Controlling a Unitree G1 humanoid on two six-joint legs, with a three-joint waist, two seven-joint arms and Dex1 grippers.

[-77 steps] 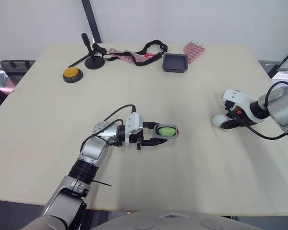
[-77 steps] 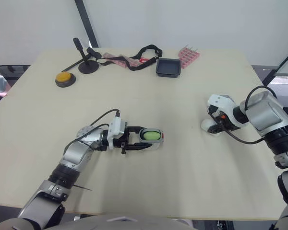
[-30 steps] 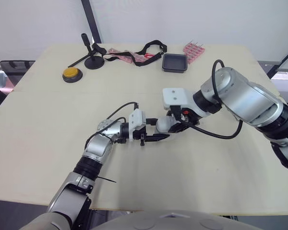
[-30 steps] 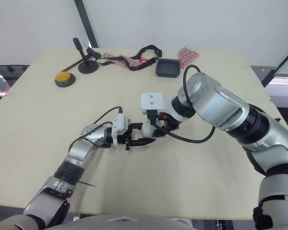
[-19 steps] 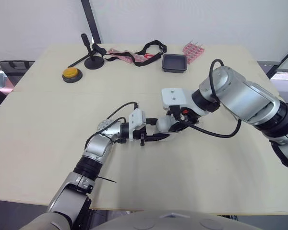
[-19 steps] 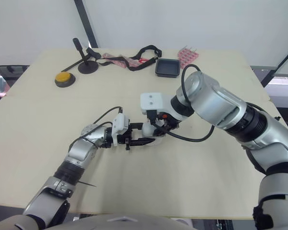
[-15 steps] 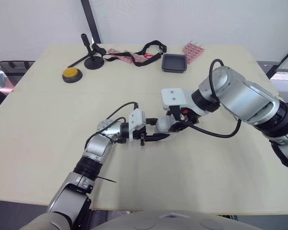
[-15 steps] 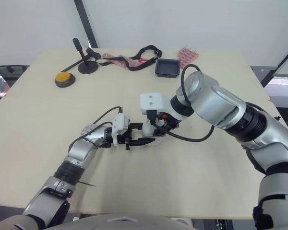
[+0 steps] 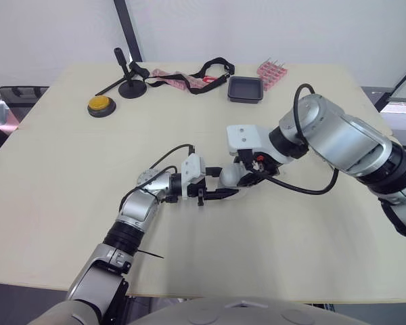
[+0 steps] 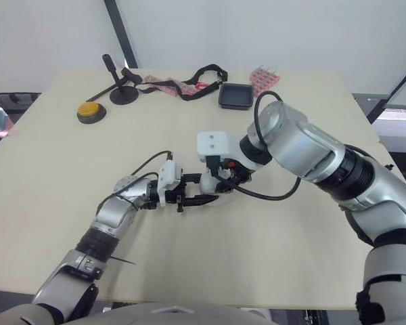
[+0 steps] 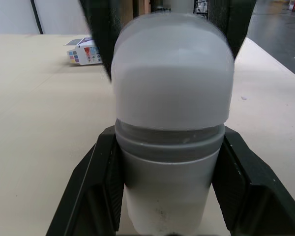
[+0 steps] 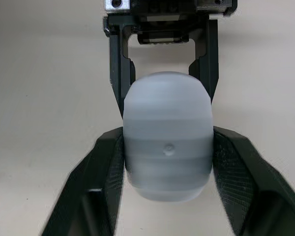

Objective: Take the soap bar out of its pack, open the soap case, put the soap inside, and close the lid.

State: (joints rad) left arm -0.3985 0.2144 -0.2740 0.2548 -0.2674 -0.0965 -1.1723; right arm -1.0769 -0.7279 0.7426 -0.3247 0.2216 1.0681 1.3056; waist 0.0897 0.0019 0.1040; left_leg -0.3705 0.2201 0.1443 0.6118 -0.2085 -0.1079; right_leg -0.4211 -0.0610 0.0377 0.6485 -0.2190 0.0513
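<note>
AT THE TABLE, both arms meet mid-table [image 9: 68, 176] over the soap case [image 9: 227, 179]. The left gripper [image 9: 220, 191] is clamped on the case's lower half from both sides, while the right gripper [image 9: 243, 175] pinches the white lid [image 12: 167, 147] and holds it down on top. Approx. 2.6 s ago the R arm was well off to the right w/ the lid down at the table, and the green soap lay in plain sight in the open case. By 1 s ago the R arm had swung in over the case, and it has barely shifted since. The soap is now covered, so presumably it's inside. The left wrist view shows a grey band betw. lid and base, and I can't tell whether the lid has snapped home. By my read the task is at its last step, w/ only a firm seat and a release left. Yellow button [image 9: 99, 104] & black tray [image 9: 247, 88] sit far back, well apart from the action.
</note>
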